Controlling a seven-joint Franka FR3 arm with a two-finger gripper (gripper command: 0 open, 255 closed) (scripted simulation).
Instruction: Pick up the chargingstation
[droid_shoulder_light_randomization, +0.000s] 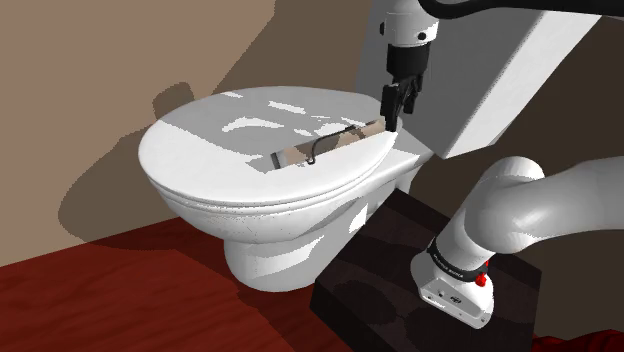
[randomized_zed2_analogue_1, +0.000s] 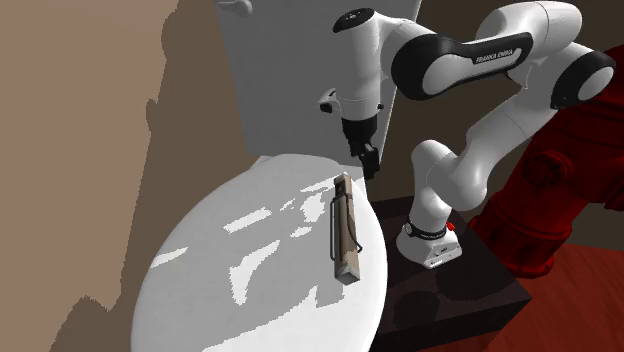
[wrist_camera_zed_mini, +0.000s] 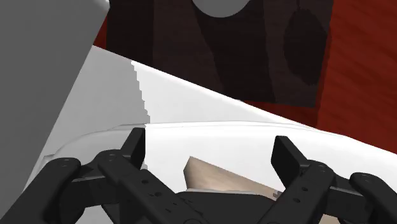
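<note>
The charging station (droid_shoulder_light_randomization: 325, 146) is a long tan bar with a thin dark wire loop along one side. It lies flat on the closed white toilet lid (droid_shoulder_light_randomization: 230, 165), pointing toward the tank. My black gripper (droid_shoulder_light_randomization: 393, 112) hangs just above the bar's tank-side end, fingers pointing down. From the second exterior view the bar (randomized_zed2_analogue_1: 346, 230) runs along the lid's right part and the gripper (randomized_zed2_analogue_1: 367, 160) sits at its far end. In the wrist view the gripper (wrist_camera_zed_mini: 210, 141) is open, and the bar's end (wrist_camera_zed_mini: 216, 178) shows between the fingers without touching them.
The white tank (droid_shoulder_light_randomization: 500, 80) rises close behind the gripper. My dark stand (droid_shoulder_light_randomization: 385, 270) sits beside the toilet bowl (droid_shoulder_light_randomization: 270, 250) on a red wood floor (droid_shoulder_light_randomization: 110, 300). A bulky red object (randomized_zed2_analogue_1: 560, 190) stands behind the arm. A brown wall (droid_shoulder_light_randomization: 90, 90) lies beyond the toilet.
</note>
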